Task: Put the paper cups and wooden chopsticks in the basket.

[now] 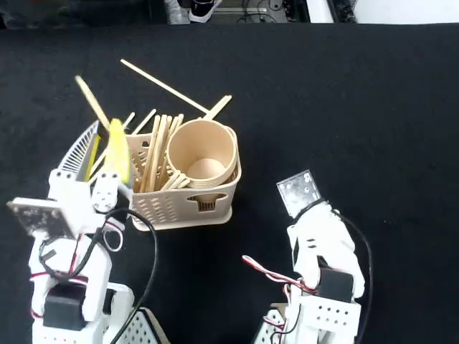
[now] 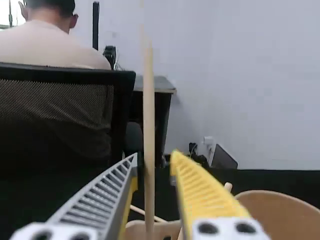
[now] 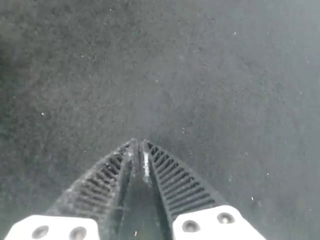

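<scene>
A cream slotted basket point(image 1: 179, 208) stands left of the table's middle. In it are nested paper cups point(image 1: 204, 150) and several wooden chopsticks point(image 1: 154, 154) leaning in its left half. My left gripper point(image 1: 105, 126) is raised just left of the basket, open around one chopstick point(image 1: 92, 100) that sticks up beyond its tips. In the left wrist view that chopstick point(image 2: 148, 125) stands upright between the fingers of the left gripper point(image 2: 152, 156), with a cup rim point(image 2: 280, 205) below. One chopstick point(image 1: 163, 86) lies on the table behind the basket. My right gripper point(image 3: 138, 142) is shut over bare black table.
A short chopstick point(image 1: 217, 107) lies by the cups' far rim. The right arm point(image 1: 323, 244) stands right of the basket near the front edge. Black tabletop point(image 1: 344, 107) stretches to the right and back. A chair and a seated person show in the room behind.
</scene>
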Available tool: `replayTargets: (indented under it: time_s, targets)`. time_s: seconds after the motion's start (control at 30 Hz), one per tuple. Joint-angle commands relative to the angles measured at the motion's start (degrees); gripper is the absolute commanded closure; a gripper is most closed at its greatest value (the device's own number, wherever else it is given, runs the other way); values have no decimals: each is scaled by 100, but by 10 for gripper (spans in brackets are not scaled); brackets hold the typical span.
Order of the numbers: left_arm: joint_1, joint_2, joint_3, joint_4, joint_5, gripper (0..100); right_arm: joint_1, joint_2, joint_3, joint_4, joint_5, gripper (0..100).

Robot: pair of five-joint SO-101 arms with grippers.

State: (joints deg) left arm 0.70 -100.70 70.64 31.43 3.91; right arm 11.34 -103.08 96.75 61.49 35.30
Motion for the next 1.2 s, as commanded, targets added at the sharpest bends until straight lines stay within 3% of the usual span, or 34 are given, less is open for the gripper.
replayTargets:
  time_s: [0.0,0.1,0.2,0.37,0.47,0.8,1.03,1.17]
  targets:
    - [75,-26,-602,747,246,777,-70,-277,-13,35,70,985]
    - [-84,141,-1297,1231,237,776,-70,-277,-13,35,79,985]
    - [-681,993,-2158,1732,211,775,-70,-277,-13,44,79,985]
    - [-1815,3710,-3820,2426,211,776,-70,-277,-13,44,79,985]
    - [-2141,5196,-4892,3042,35,777,-70,-277,-13,44,79,985]
    - [-2229,8413,-7310,5424,-782,777,-70,-277,-13,53,79,985]
    - [-1982,8932,-7081,6233,-1257,884,-62,-277,-13,44,70,985]
    - [-1446,8923,-6800,6418,-1011,831,-53,-277,-13,35,53,985]
